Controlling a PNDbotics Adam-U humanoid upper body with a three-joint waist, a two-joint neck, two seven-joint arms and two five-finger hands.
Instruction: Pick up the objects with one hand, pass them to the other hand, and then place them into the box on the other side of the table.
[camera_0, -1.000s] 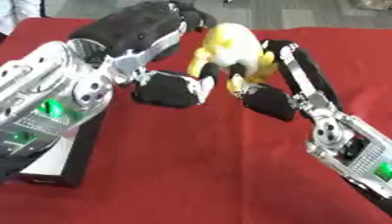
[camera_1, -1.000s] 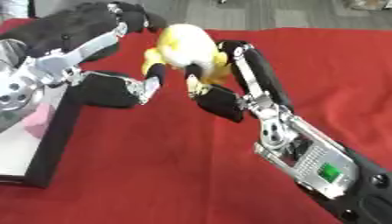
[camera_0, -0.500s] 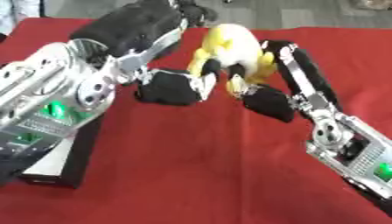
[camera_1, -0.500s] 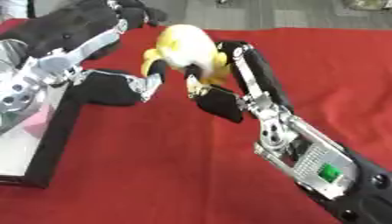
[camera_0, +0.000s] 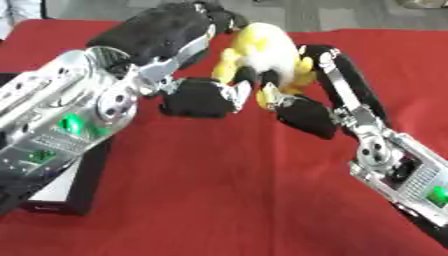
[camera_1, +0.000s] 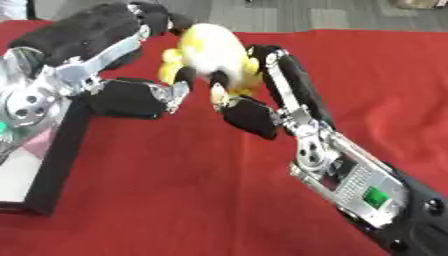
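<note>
A yellow and white plush toy (camera_0: 262, 47) is held above the red tablecloth, between both hands. My left hand (camera_0: 157, 37) comes in from the upper left. Its fingers are open, reaching to the toy's upper left, and its thumb (camera_0: 199, 97) presses in from below left. My right hand (camera_0: 346, 85) reaches up from the lower right. It has fingers along the toy's right side and its thumb (camera_0: 302, 115) under the toy. Both hands touch the toy at once. The toy's lower part is partly hidden behind the two thumbs.
A black box (camera_1: 57, 155) with a pale inside stands at the left edge, partly under my left forearm. The red cloth (camera_0: 219, 190) covers the table. Grey floor shows beyond the far edge.
</note>
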